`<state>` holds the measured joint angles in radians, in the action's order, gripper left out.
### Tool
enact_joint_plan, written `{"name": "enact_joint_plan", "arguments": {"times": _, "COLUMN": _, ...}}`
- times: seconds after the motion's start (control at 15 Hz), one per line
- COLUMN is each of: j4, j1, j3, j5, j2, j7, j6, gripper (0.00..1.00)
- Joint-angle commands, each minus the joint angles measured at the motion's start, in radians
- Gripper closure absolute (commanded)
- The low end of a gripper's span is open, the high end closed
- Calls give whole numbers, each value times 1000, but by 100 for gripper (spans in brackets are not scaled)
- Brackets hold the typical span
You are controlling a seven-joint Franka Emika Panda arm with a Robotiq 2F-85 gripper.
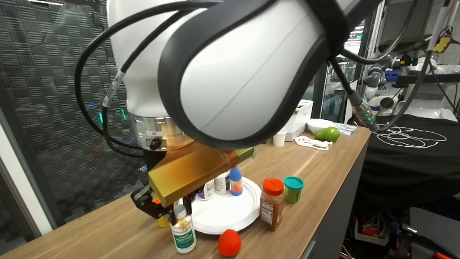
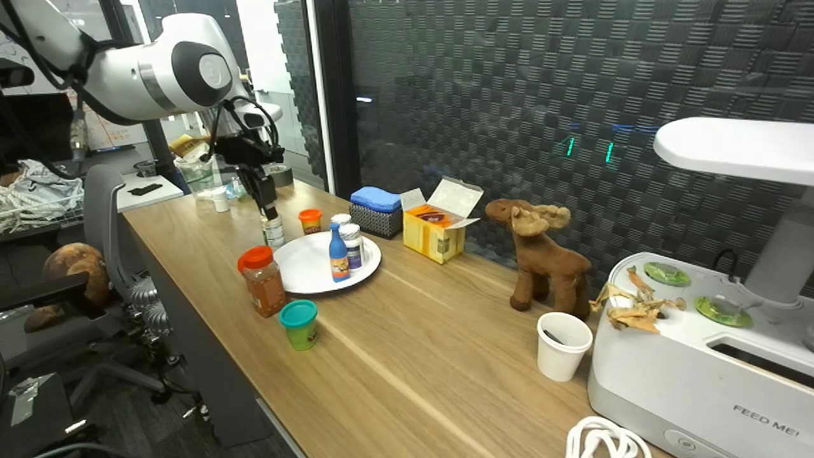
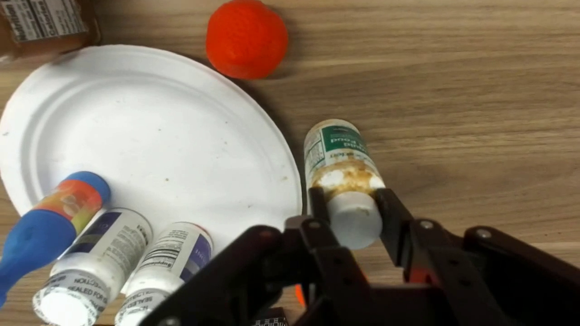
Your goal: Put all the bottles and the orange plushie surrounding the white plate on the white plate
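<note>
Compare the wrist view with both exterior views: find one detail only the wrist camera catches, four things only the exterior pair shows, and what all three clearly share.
Only the wrist view: readable "SEALED" print around the tops of the two white bottles.

Only the exterior views: the robot arm, green tub with teal lid, white cup and white cord.

All three: the gripper, Liquid Plant Food bottle, white plate, those white bottles, the blue bottle, red-lidded brown bottle (cut off in the wrist view) and wooden tabletop.
</note>
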<state>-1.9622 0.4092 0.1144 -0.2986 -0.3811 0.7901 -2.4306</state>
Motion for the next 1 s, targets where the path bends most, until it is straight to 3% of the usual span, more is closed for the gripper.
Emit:
{"name": "enact_joint_plan", "arguments": {"times": 0.0, "j4": 20, "j1": 19, "j3": -22, "j5": -28, "j2": 3, "j7": 42, "j6": -8, "gripper": 89}}
{"name": "enact_joint_plan", "arguments": {"times": 0.93, "j4": 96, "j1": -31, "j3": -57, "j5": -30, "j2": 40, "j7": 48, "j6": 121, "gripper": 87}}
